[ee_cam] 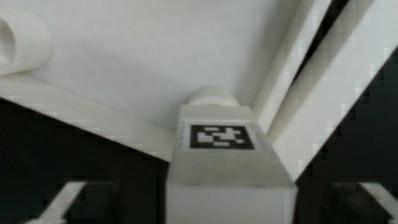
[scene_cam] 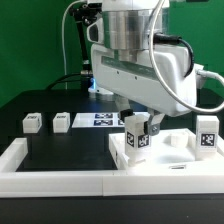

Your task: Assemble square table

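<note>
The square table's white slab [scene_cam: 172, 152] lies at the exterior view's right, inside the border wall. A white leg block [scene_cam: 137, 137] with a black-white tag stands upright at the slab's near corner. My gripper [scene_cam: 136, 122] is straddling it from above. In the wrist view the leg [ee_cam: 224, 170] runs down to the slab [ee_cam: 160, 70], and a round corner socket [ee_cam: 18, 44] shows. The gripper [ee_cam: 221, 208] is open, with a dark gap between each fingertip [ee_cam: 71, 200] and the leg. A second leg [scene_cam: 207, 134] stands upright at the slab's right. Two more legs [scene_cam: 32, 122] [scene_cam: 61, 121] lie on the black table.
The long white U-shaped border wall [scene_cam: 60, 178] runs along the front and both sides, and shows beside the slab [ee_cam: 334, 90] in the wrist view. The marker board [scene_cam: 100, 119] lies flat behind the gripper. The arm's white body hangs over the middle.
</note>
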`<state>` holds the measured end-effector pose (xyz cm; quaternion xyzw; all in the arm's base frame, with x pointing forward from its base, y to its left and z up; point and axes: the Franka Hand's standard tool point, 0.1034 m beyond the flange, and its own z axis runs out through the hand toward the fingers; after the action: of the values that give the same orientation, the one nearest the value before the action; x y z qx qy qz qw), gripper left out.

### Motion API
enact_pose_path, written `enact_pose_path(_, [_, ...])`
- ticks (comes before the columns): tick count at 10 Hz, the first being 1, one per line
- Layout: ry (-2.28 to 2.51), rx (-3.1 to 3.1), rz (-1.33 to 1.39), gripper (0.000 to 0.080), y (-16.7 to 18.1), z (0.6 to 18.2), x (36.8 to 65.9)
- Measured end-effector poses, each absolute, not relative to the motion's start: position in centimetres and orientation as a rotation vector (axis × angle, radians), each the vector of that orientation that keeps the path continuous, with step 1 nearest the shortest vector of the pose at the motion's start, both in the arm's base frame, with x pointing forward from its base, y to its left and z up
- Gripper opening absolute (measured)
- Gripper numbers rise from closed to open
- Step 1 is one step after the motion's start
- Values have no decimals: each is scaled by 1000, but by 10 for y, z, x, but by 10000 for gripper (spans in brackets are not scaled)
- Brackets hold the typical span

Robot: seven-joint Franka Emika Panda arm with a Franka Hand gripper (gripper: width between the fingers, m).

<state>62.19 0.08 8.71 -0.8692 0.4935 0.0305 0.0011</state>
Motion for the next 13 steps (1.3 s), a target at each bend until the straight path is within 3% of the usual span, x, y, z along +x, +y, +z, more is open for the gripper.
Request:
enact_pose_path(3, [1144, -2907, 32, 646, 6, 88, 622])
enact_pose_path(13, [-313, -3135, -27, 649, 5, 87, 624])
